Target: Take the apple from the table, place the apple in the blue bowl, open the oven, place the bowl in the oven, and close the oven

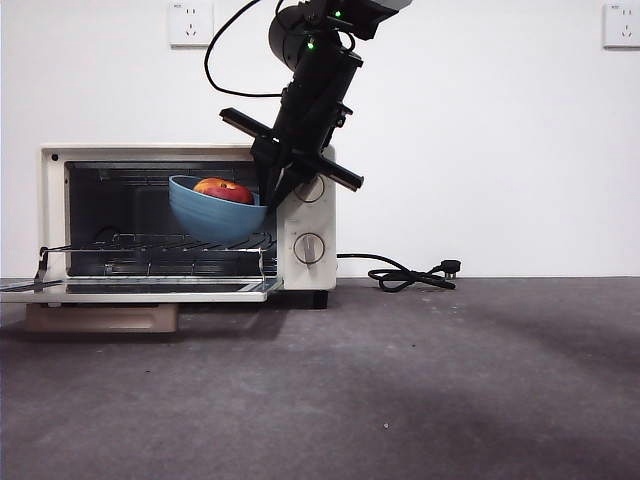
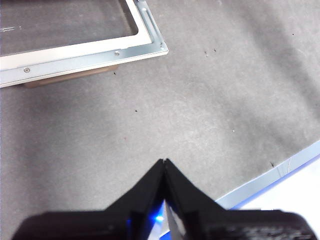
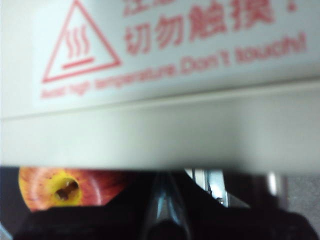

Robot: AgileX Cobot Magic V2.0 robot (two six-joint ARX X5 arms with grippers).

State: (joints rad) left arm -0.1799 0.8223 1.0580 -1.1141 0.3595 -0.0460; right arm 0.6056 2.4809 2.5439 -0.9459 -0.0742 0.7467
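The cream oven point(image 1: 306, 215) stands at the left with its door point(image 1: 140, 289) folded down flat. Inside the opening, above the wire rack point(image 1: 150, 243), hangs the blue bowl point(image 1: 212, 216), tilted, with the red apple point(image 1: 225, 189) in it. My right gripper point(image 1: 270, 193) comes down from above and is shut on the bowl's right rim. In the right wrist view the apple point(image 3: 65, 187) shows under the oven's top panel point(image 3: 160, 135), beside the dark jaws point(image 3: 162, 205). My left gripper point(image 2: 164, 164) is shut with nothing in it, over the bare table point(image 2: 200, 100) near the door's corner point(image 2: 150, 47).
A black cord and plug point(image 1: 412, 276) lie on the table right of the oven. A wooden block point(image 1: 100, 317) sits under the lowered door. Two wall sockets point(image 1: 190, 22) are on the white wall. The table's edge point(image 2: 280, 172) runs close to the left gripper.
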